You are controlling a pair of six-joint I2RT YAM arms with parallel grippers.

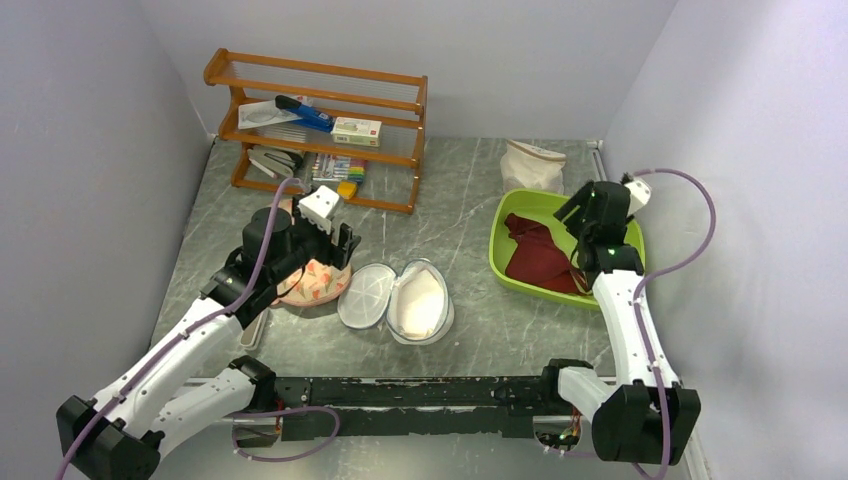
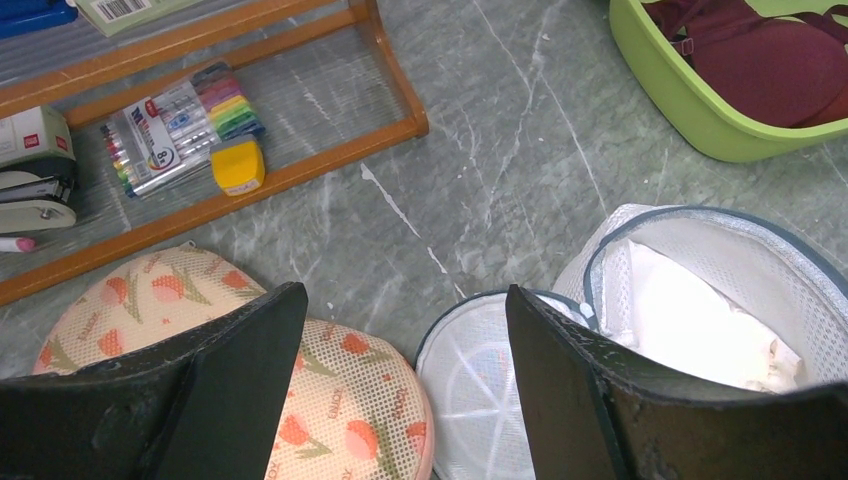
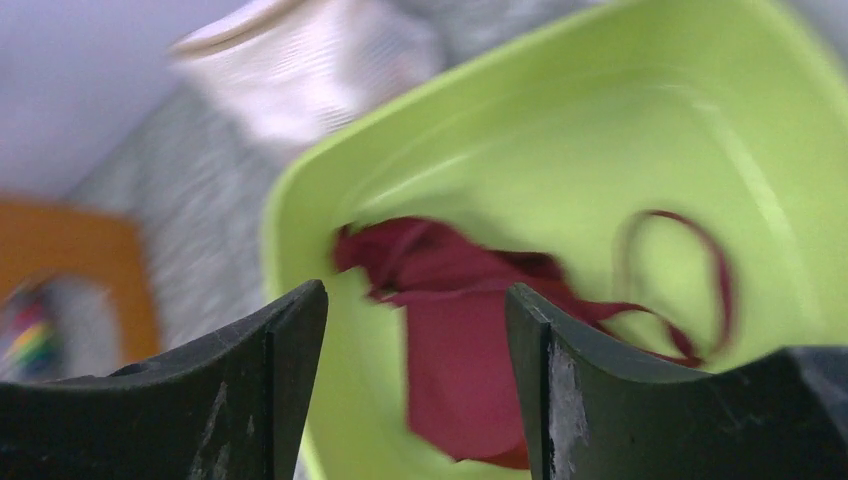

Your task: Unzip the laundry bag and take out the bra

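Right fingers (image 3: 250,400) stand apart, nothing clamped, with the bra (image 3: 450,370) lying directly below them in the tub (image 3: 330,190), long axis roughly across their closing line; left fingers (image 2: 230,390), also apart, hang by the bag (image 2: 720,290), well away.

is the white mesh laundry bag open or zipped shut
Open: the two halves of the laundry bag lie spread apart, insides up; the bra lies outside it in the green tub.

bra (image 1: 540,256) in tub (image 1: 497,250), laundry bag (image 1: 396,298) to left
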